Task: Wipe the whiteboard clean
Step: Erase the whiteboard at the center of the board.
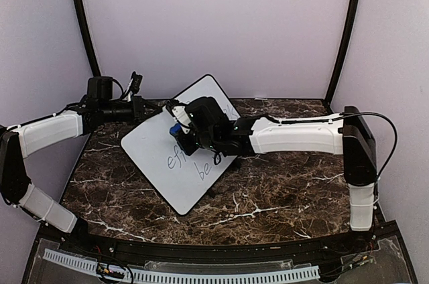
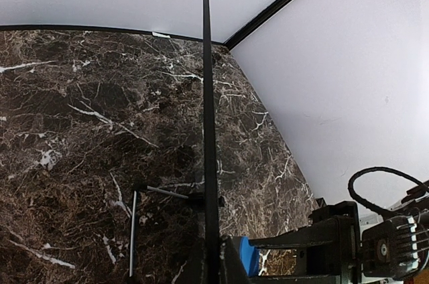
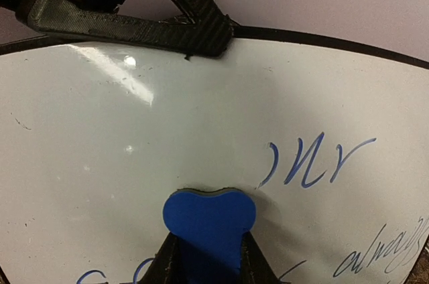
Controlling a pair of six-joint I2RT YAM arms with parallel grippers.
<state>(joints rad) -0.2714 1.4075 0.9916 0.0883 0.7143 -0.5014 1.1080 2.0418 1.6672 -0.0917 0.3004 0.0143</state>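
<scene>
**Erasure status: partial, writing remaining**

Whiteboard (image 1: pixel 161 160) is sitting tilted over the middle of the bench (image 1: pixel 281 190), with one corner pointing toward the arm bases. The pictures are not showing whether its lower edge is resting on the bench. The left end effector (image 1: pixel 139 108) is clamping the board's far-left rim. In the left wrist view the board is appearing edge-on, running up from between the left fingers.

The right end effector (image 3: pixel 209 264) is gripping a blue eraser (image 3: pixel 209 220) and pressing its pad flat against the white face, near the board's centre.

Progress, as judged from the surface:
- The region above and to the left of the eraser in the right wrist view is showing no writing, only faint specks.
- Blue handwriting is showing just to the right of the eraser, at the lower right, and along the bottom edge of that view.
- In the top view, two lines of script are running below the eraser.

A good part of the job is therefore looking unfinished.

Containers: none are appearing in any view.
</scene>
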